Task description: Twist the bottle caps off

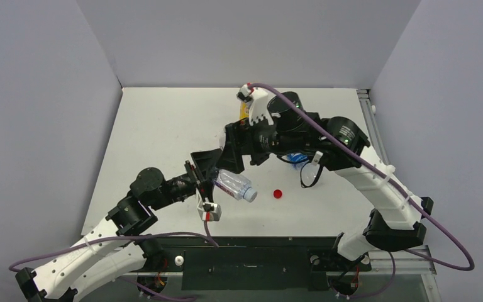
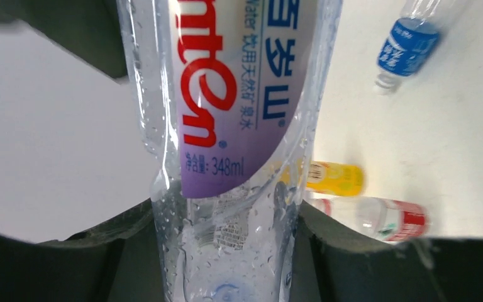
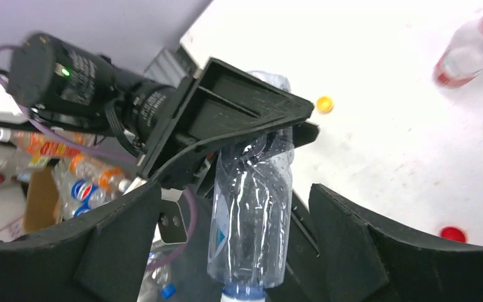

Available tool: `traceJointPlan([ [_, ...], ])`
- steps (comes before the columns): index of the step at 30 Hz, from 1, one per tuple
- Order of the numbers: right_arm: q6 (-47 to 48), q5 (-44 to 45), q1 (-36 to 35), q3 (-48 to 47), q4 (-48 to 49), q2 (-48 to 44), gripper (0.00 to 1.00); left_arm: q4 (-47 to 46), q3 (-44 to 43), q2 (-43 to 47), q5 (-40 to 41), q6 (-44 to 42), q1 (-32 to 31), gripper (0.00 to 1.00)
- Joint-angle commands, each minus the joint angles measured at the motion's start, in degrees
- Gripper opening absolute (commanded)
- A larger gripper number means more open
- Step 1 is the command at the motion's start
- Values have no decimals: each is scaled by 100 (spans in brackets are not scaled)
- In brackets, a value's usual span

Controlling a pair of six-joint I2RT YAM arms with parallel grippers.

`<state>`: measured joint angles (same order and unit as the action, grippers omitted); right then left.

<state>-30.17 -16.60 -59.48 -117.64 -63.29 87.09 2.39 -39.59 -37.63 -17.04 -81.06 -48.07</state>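
Jaws of the left gripper [image 2: 226, 255] are clamped on a clear bottle [image 2: 226, 126], the black pads pressing its thin, water-beaded plastic wall until it dents and creases. A glossy white-and-purple label with red and blue print wraps the bottle. Jaws of the right gripper [image 3: 236, 207] stand wide, with one matte black finger on each side of the same bottle's neck end and a gap to the plastic on both sides. A cap sits on that neck. The clear bottle lies roughly level between the two grippers, over the white bench [image 1: 163, 126]. A small round red cap [image 1: 278, 194] lies on the bench just beside the bottle's neck end, and a yellow cap [image 3: 324, 104] lies past its base end. Beyond the clear bottle and well apart from it, a yellow bottle [image 2: 333, 178] and a red-labelled bottle [image 2: 383, 217] lie on their sides just beside each other. A blue-labelled bottle [image 2: 409, 47] lies farther off.
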Motion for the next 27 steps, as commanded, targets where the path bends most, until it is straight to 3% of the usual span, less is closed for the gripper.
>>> traceJointPlan([
  [1, 227, 1033, 90, -434, -100, -345, 83, -152, -402, -84, 693, 2326, -27, 23],
  [2, 242, 1210, 19, -303, -32, -418, 83, -253, -475, -132, 776, 2663, -27, 22],
  [4, 296, 2020, -123, -12, 380, -711, 83, -385, -602, -228, 1092, 4165, -22, 21],
  [8, 344, 2683, -304, 776, 1421, -1191, 83, -389, -871, -425, 1610, 6216, 13, 18],
  [12, 478, 2938, -364, 817, 1864, -1166, 83, -296, -1107, -537, 1657, 7360, 66, 17],
  [16, 667, 3197, -522, 546, 2119, -897, 78, -351, -1178, -599, 1536, 7831, 70, 17],
  [27, 790, 3329, -626, 621, 3269, -545, 66, -407, -1062, -551, 1322, 7834, 63, 17],
])
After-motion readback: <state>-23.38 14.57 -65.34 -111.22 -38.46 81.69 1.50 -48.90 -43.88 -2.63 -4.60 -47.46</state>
